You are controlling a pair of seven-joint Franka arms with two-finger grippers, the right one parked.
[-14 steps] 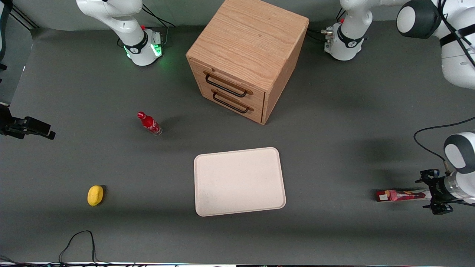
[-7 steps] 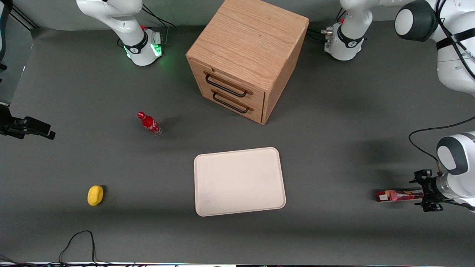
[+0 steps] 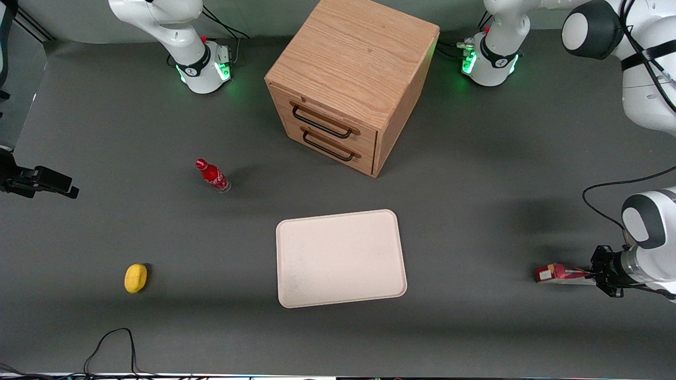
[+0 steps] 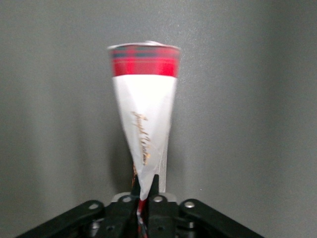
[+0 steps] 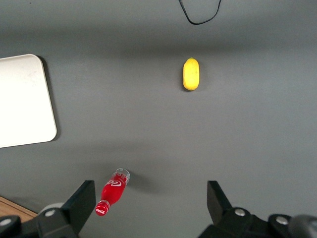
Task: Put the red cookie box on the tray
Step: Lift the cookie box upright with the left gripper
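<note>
The red cookie box [image 3: 561, 274] lies toward the working arm's end of the table, well away from the cream tray [image 3: 340, 257]. My left gripper [image 3: 595, 275] is shut on one end of the box, low over the table. In the left wrist view the box [image 4: 144, 114] stretches away from the gripper [image 4: 144, 193], white along its side with a red end, and its near end is pinched between the two black fingers [image 4: 154, 186]. The tray [image 5: 22, 101] has nothing on it.
A wooden two-drawer cabinet [image 3: 348, 84] stands farther from the front camera than the tray. A small red bottle [image 3: 212, 176] and a yellow object [image 3: 135, 277] lie toward the parked arm's end. A black cable [image 3: 111, 345] lies near the table's front edge.
My gripper has come down a little over the box and closed on its end. The box has tipped and looks shorter than before; its end nearest the tray has stayed where it was.
</note>
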